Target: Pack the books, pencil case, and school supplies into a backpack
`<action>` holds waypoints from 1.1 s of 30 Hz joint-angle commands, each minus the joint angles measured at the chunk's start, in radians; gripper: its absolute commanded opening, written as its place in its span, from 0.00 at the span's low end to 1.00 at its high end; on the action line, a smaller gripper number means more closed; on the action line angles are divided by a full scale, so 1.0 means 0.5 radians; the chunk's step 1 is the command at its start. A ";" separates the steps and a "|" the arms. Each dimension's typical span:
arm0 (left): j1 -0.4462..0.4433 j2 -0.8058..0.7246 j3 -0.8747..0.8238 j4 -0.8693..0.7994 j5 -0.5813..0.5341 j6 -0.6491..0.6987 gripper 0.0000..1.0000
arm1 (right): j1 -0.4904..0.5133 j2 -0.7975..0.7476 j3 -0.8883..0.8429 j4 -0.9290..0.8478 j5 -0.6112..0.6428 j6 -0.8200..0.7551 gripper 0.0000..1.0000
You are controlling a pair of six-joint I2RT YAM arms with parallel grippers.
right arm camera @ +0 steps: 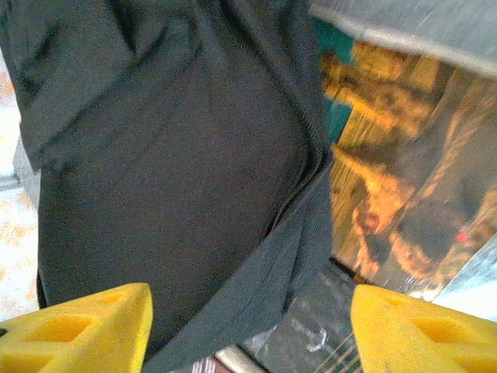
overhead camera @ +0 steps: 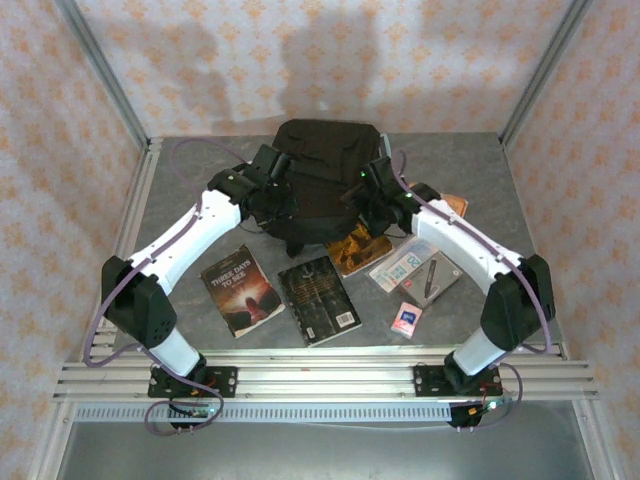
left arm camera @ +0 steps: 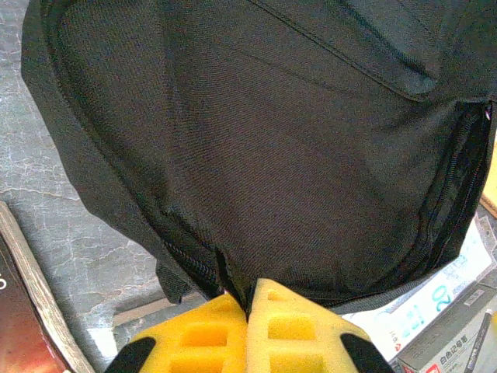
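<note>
The black backpack (overhead camera: pixel 322 165) lies at the middle back of the table. My left gripper (overhead camera: pixel 277 203) sits at its near left edge, shut on a fold of the backpack's fabric (left arm camera: pixel 233 179) by the zip; the yellow fingers (left arm camera: pixel 194 334) meet on it. My right gripper (overhead camera: pixel 364 207) hangs open at the near right edge, its fingers (right arm camera: pixel 93 326) wide apart over the backpack's fabric (right arm camera: pixel 171 171) and a strap. Three books lie in front: a dark reddish one (overhead camera: pixel 240 290), a black-grey one (overhead camera: pixel 318 300) and a gold-and-brown one (overhead camera: pixel 358 250) (right arm camera: pixel 388 171) partly under the bag. The clear pencil case (overhead camera: pixel 415 270) lies right of them.
A small pink-and-blue packet (overhead camera: pixel 406 319) lies near the front right. A thin orange booklet (overhead camera: pixel 455 205) peeks out behind the right arm. The metal rail (overhead camera: pixel 320 375) runs along the near edge, and frame posts stand at the back corners.
</note>
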State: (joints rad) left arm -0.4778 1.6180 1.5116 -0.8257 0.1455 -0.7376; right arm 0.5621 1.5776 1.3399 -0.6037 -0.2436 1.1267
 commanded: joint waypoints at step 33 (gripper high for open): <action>0.053 0.024 -0.080 -0.121 -0.567 0.280 0.00 | -0.005 0.235 -0.090 -0.204 0.251 0.215 0.00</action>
State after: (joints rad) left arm -0.5125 1.6413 1.4853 -0.8425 -0.0151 -0.6300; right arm 0.5999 1.7355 1.3281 -0.5903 -0.2489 1.2793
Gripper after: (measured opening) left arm 0.043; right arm 0.062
